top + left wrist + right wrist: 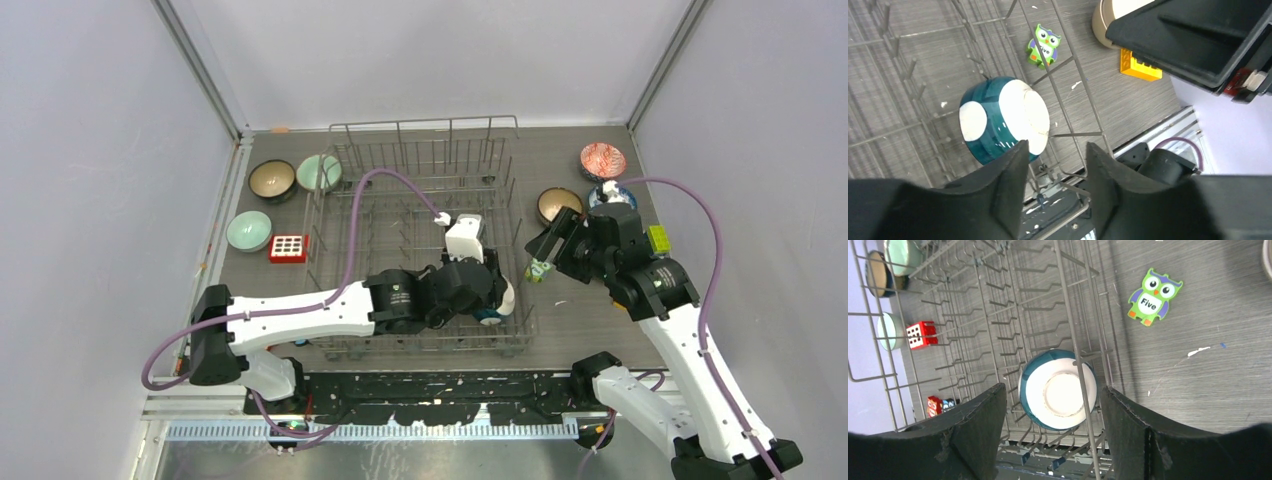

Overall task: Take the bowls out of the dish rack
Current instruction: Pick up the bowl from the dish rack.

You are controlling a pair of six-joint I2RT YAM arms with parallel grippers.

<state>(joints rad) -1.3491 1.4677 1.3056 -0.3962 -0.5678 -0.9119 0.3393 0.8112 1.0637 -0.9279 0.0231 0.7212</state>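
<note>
Though the left pincer (pixel 1055 149) gapes, the teal bowl (pixel 1004 120) lies beside it.

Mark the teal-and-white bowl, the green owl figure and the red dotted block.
teal-and-white bowl (pixel 1060 392): right wrist view, on its white base.
green owl figure (pixel 1149 299): right wrist view, on its white belly.
red dotted block (pixel 287 248): top view, on its dotted face.

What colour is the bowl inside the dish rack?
The bowl is teal with round white patches and a white base; best seen from the left wrist view.
</note>
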